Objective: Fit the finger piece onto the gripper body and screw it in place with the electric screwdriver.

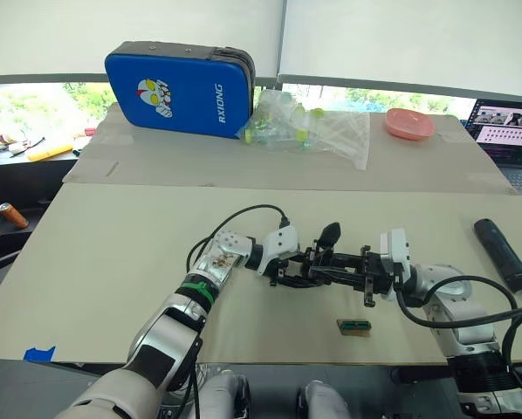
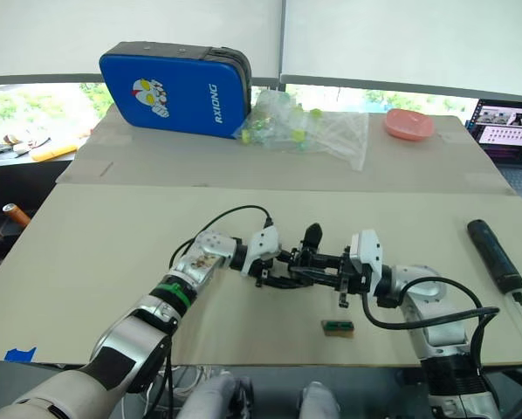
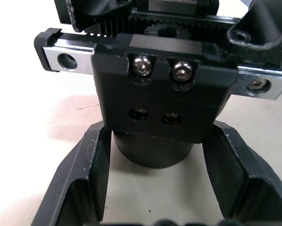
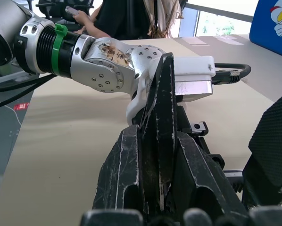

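Observation:
At the middle of the table the gripper body is held between my two grippers, its one pointed finger sticking up. My left gripper is shut on it; in the left wrist view its fingers clamp the round base under a bracket with two silver screws. From the right, my right gripper meets the body. It is shut on the finger piece, a black tapered piece standing between its fingers. The electric screwdriver lies on the table at the far right, away from both grippers.
A small green-topped block lies near the front edge below the grippers. At the back are a blue case, a plastic bag of bottles, a pink bowl and a laptop. A person sits beyond the table.

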Motion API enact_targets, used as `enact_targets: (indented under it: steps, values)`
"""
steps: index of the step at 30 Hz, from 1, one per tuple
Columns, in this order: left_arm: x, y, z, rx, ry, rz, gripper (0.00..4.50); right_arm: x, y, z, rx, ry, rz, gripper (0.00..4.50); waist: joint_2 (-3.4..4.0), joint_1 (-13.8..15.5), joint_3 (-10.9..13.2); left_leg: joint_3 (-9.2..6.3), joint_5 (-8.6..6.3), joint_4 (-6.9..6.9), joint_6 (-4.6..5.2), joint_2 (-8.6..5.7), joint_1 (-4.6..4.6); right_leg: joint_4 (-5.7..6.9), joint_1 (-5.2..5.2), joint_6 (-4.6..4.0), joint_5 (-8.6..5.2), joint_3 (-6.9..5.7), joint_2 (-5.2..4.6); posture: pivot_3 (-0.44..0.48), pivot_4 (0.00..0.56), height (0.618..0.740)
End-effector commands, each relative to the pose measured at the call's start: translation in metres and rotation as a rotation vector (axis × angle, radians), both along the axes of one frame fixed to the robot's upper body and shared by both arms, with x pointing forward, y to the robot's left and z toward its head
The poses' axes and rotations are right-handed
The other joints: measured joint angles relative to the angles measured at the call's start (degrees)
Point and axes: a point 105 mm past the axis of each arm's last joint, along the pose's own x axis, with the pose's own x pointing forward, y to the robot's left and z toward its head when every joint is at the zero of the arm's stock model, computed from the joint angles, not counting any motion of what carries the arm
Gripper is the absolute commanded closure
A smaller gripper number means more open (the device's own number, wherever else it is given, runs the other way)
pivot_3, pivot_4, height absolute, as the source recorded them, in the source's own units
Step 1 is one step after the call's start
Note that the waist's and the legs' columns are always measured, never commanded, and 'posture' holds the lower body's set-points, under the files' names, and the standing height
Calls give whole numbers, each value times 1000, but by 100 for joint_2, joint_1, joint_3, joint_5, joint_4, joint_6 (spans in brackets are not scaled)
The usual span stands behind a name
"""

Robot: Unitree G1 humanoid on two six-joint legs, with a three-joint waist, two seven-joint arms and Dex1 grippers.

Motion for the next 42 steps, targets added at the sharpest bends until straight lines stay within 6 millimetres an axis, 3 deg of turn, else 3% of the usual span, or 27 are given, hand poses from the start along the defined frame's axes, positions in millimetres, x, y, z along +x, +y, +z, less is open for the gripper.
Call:
enact_targets:
  steps: [1, 18, 25, 36, 38, 42]
  values:
    - [-2, 5, -12, 55, 15, 3, 2186, 1, -5, -2, -15, -1, -18, 4061, 0, 0, 0, 0, 0, 0, 0, 0, 1, 0, 1, 0, 0, 0, 0, 0, 150, 740]
    - [-4, 3, -12, 51, 21, 5, 2186, -3, -8, -8, -68, 66, -24, 4064, 0, 6, 0, -3, -2, 0, -4, -2, 4, -1, 5, 0, 0, -4, -6, 0, 150, 740]
    - [-4, 3, -12, 50, 22, 7, 2186, 7, -7, -13, -128, 104, -77, 4067, 1, 0, -3, -4, -3, 0, -5, -2, 10, -1, 9, 0, 0, -4, -7, 0, 150, 740]
    - [-4, 3, -13, 49, 26, 7, 2186, 6, -5, 10, -95, 50, -48, 4067, 1, -2, -3, -5, -5, 0, -9, 0, 21, -2, 19, -2, 1, -3, -16, 0, 150, 740]
    - [-4, 2, -12, 49, 26, 8, 2186, 3, -2, 20, -54, 4, -22, 3032, 1, 1, -3, -5, -5, 0, -9, 0, 21, -2, 18, -2, 1, -3, -16, 0, 150, 740]
    - [-4, 3, -13, 48, 27, 13, 2186, -9, 7, 43, -28, -135, 49, 1646, 1, 5, -3, -4, -5, 0, -8, -2, 19, -3, 16, -2, 1, -4, -12, 0, 150, 740]
